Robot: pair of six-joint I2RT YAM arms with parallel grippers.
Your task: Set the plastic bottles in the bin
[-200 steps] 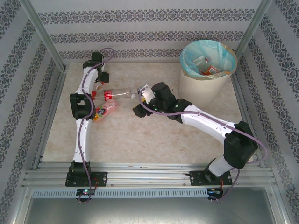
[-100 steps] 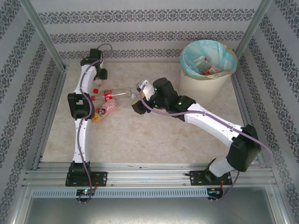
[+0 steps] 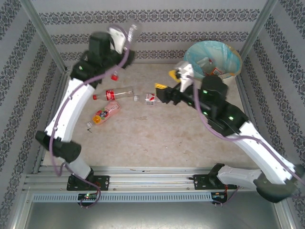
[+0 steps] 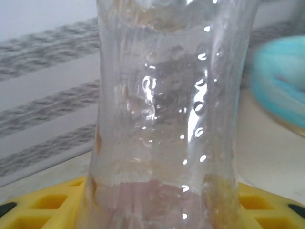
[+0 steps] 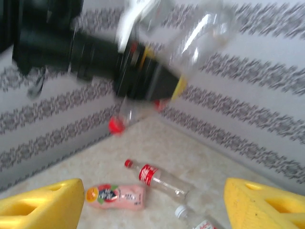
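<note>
Both arms have lifted: our left claw [image 3: 125,42] pinches a clear bottle [image 4: 162,119] aloft, our right claw [image 5: 152,205] hangs spread and empty just beside the part-filled bin [image 3: 234,56], several bottles [image 3: 114,94] lying below them.

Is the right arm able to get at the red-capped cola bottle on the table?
Likely yes: the right gripper is open, the cola bottle lies uncovered ahead, and the left gripper holds a clear bottle up high.

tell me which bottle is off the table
The clear bottle in the left end effector, held high. The red-label bottle, pink bottle and white-capped bottle lie on the table.
</note>
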